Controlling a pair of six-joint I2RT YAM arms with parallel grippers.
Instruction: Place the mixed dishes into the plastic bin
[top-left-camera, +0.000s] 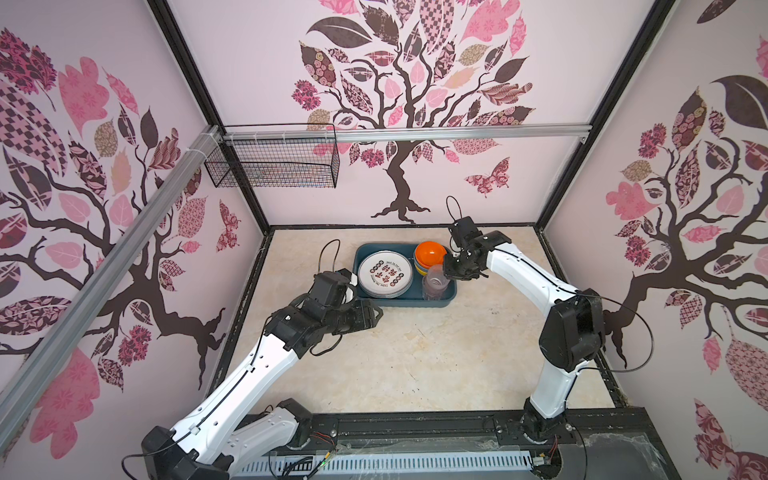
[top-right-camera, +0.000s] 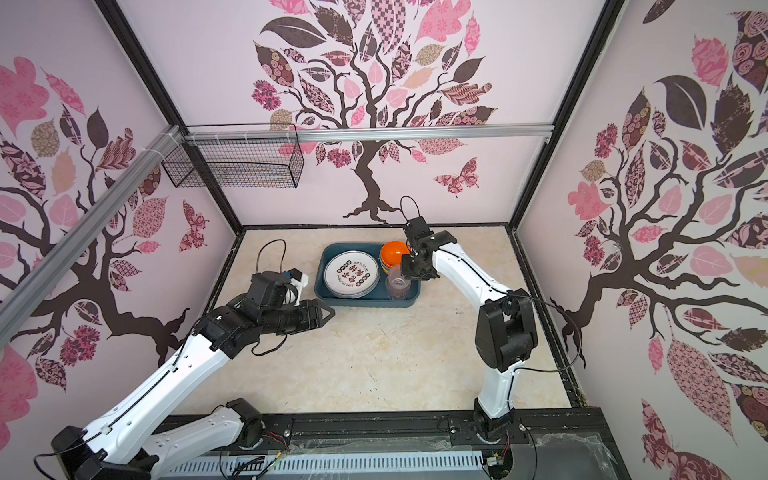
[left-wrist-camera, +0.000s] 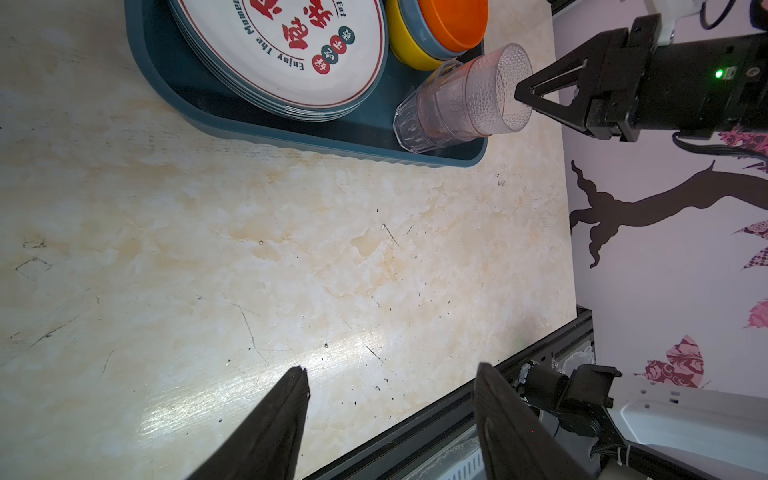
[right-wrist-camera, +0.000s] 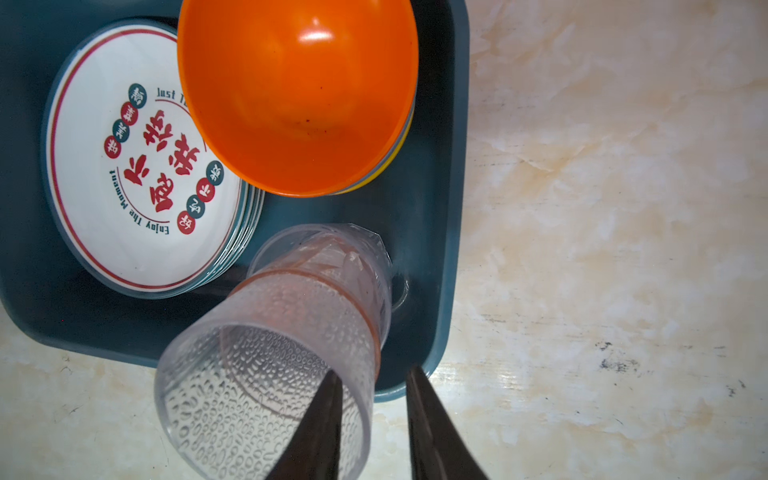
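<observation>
Finds the bin (top-left-camera: 405, 304) toward the back of the table (top-left-camera: 415, 365), with every dish in view inside it. Sees a stack of plates (top-left-camera: 385, 274) filling the left part of the bin, lying flat, the top one white with red characters, small red and dark round badges and a thin red ring inside a dark rim. Counts three nested bowls in the far right corner, just beside the plates: an orange bowl (top-left-camera: 430, 253) on top, a blue bowl (left-wrist-camera: 432, 45) under it, a yellow bowl (left-wrist-camera: 405, 48) at the bottom, all mouth up. Notes a stack of cups (top-left-camera: 435, 286) in the near right corner, standing mouth up between the bowls and the bin's near wall: a clear faceted one outermost, a pinkish one within it, a clear dimpled one innermost and rising well above the bin's wall. Places the right gripper (right-wrist-camera: 374, 374) at the rim of that dimpled cup, one finger (right-wrist-camera: 316, 424) inside the mouth, the other outside, jaws a little apart with a gap showing between the outer finger and the cup's wall, so pinching nothing. Places the left gripper (left-wrist-camera: 392, 368) over bare table beside the bin's near left corner, jaws spread wide, nothing between them. Spots a wire basket (top-left-camera: 274, 162) hanging from a rail (top-left-camera: 415, 134) at the back, well apart from the bin; cannot make out its contents.
</observation>
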